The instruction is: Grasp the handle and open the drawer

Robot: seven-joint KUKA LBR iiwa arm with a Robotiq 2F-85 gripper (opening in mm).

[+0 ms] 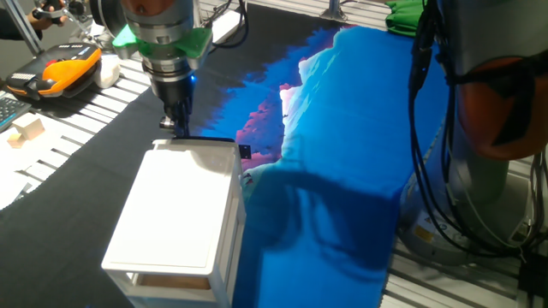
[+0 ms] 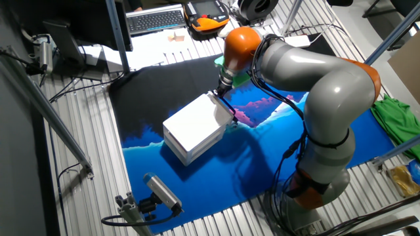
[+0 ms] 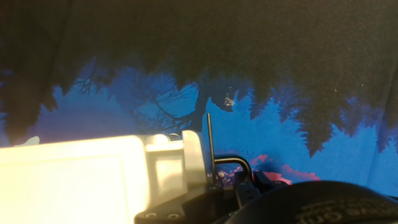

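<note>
Two fingers of gripper (image 1: 180, 128) down at handle (image 1: 210, 138) of drawer (image 1: 224, 154) — spread or pinching, impossible to tell.

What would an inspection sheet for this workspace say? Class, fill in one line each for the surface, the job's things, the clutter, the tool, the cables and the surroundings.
Surface: table under a black and blue printed cloth.
Job's things: white drawer unit on the cloth; thin dark handle along its far top edge; drawer looks barely open, if at all.
Clutter: small wooden block and orange-black device beside the cloth.
Tool: tool down at the handle; grip cannot be told.
Cables: black bundle along the robot's base.
Surroundings: keyboard, green cloth.
</note>
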